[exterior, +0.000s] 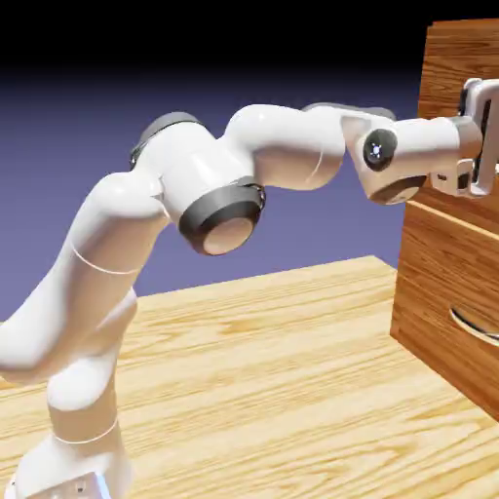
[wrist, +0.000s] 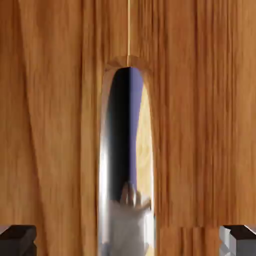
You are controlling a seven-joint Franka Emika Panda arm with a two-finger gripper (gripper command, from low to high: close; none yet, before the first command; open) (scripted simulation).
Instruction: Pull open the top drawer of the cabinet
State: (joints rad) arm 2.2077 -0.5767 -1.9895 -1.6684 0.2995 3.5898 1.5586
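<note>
The cabinet (exterior: 429, 322) is a boxy block of reddish-brown wood with a streaky grain, darker than the pale, plank-patterned table (exterior: 273, 370) it stands on. The top drawer (exterior: 448, 73) is its uppermost front, and a thin seam separates it from the front below. That lower front carries a slim curved silver handle (exterior: 478, 329).

The glossy white arm (exterior: 195, 185), made of rounded segments with dark grey joint rings, reaches level across to the cabinet. Its claw (exterior: 484, 146) is right up against the top drawer's face.

In the hand view the drawer's wood fills the picture, with the grain running top to bottom. The top drawer's handle (wrist: 125, 150) is a long, narrow, polished metal bow down the middle, and it mirrors the dark backdrop, the pale table and the white arm.

The claw (wrist: 128, 240) is spread wide. Its dark grey, blocky fingertips (wrist: 18, 240) sit at the two bottom corners, clear of the handle between them.
</note>
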